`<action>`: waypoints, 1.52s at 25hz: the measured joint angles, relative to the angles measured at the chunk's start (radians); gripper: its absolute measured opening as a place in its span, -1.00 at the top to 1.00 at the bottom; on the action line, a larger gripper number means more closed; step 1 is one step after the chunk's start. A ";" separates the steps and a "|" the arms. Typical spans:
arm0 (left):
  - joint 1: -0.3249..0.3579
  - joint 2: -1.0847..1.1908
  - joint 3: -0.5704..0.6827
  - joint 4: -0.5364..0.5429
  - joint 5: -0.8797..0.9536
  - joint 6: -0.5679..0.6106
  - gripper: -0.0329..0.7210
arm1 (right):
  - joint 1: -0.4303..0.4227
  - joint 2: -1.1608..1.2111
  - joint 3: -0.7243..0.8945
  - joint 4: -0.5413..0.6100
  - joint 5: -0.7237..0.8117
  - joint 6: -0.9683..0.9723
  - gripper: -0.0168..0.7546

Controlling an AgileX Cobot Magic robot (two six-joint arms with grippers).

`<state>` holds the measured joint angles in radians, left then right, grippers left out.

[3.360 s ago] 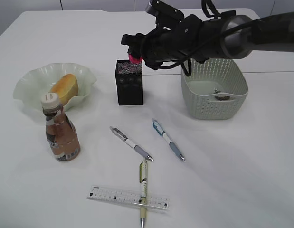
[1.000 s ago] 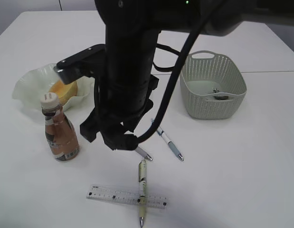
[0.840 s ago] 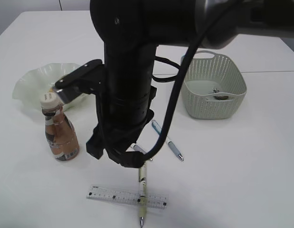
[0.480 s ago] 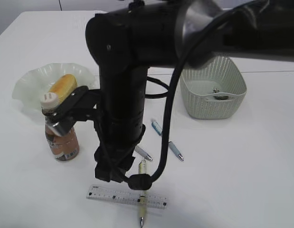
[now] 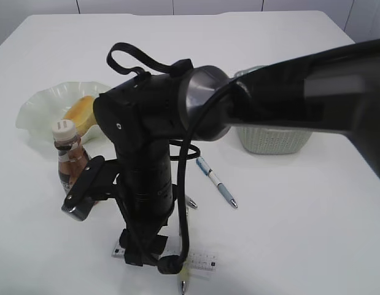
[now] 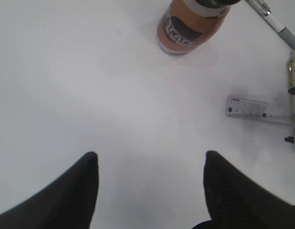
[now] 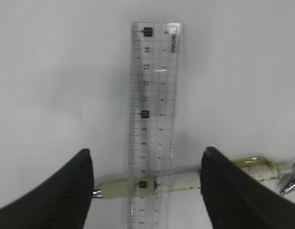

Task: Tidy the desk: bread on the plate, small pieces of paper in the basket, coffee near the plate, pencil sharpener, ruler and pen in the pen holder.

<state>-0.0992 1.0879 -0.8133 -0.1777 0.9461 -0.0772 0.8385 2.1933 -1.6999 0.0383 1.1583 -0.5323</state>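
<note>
We see bread [image 5: 80, 113] on the plate [image 5: 39, 104] and coffee [image 5: 69, 161] beside it: done. Ruler [image 7: 153, 119] and pens remain. Right gripper [image 7: 146, 191], spread wide and empty, straddles the ruler, which lies across one pen [image 7: 185, 181].

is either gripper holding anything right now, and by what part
Nothing is held. The right gripper is open above the clear plastic ruler; the left gripper is open over bare table.

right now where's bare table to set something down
Free: the wide patch right of the blue pen, in front of the basket, and the near-left corner below the coffee bottle. Crowded: around the ruler and cream pen.
</note>
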 joint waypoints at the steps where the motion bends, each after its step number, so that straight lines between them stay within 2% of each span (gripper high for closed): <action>1: 0.000 0.000 0.000 0.000 0.000 0.000 -0.43 | 0.000 0.002 0.000 -0.004 -0.007 0.000 -0.38; 8: 0.000 0.000 0.000 0.002 0.000 0.004 -0.43 | 0.000 0.004 0.000 -0.009 -0.054 0.000 -0.40; 34: 0.000 0.000 0.000 0.003 -0.007 0.006 -0.43 | 0.000 0.091 -0.003 -0.026 -0.075 0.041 -0.40; 38: 0.000 0.000 0.000 0.003 -0.009 0.008 -0.43 | 0.000 0.091 -0.003 -0.030 -0.075 0.041 -0.25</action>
<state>-0.0992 1.0879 -0.8133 -0.1746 0.9372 -0.0694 0.8385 2.2846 -1.7032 0.0080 1.0837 -0.4918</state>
